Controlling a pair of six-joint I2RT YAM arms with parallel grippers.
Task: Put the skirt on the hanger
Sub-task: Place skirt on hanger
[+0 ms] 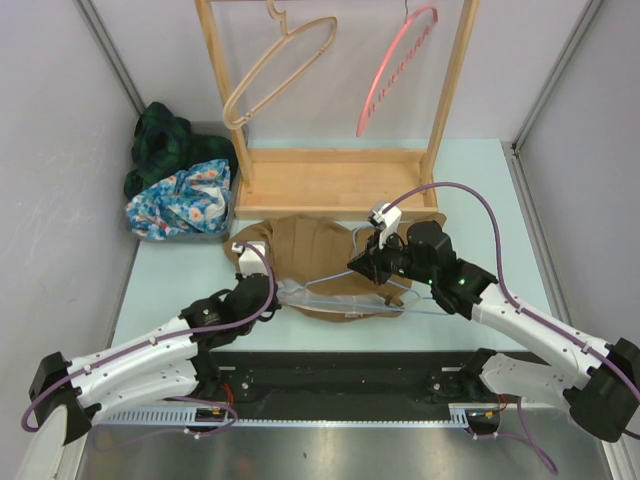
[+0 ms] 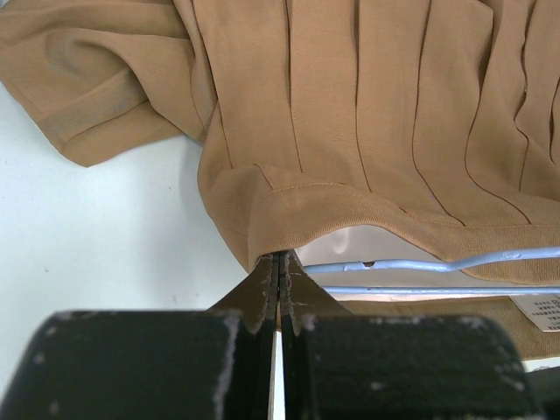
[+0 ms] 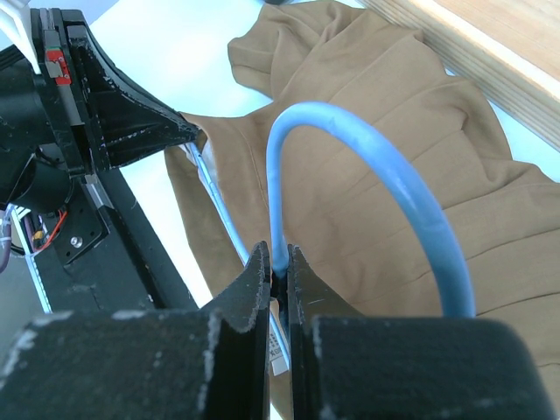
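Note:
A brown pleated skirt (image 1: 320,248) lies flat on the table in front of the wooden rack. A light blue wire hanger (image 1: 335,292) sits partly inside its waistband, the bars showing in the opening (image 2: 437,263). My left gripper (image 1: 268,291) is shut on the waistband edge (image 2: 280,258), pinching the brown cloth (image 2: 350,114). My right gripper (image 1: 363,262) is shut on the stem of the hanger's hook (image 3: 278,259); the blue hook (image 3: 273,201) arches up over the skirt (image 3: 376,166). The left gripper's fingers (image 3: 171,131) also show in the right wrist view, at the skirt's edge.
The wooden rack's base (image 1: 340,180) stands just behind the skirt. A wooden hanger (image 1: 275,70) and a red hanger (image 1: 400,65) hang from its bar. A pile of clothes (image 1: 180,190) sits at the back left. A white label (image 2: 538,311) hangs inside the skirt.

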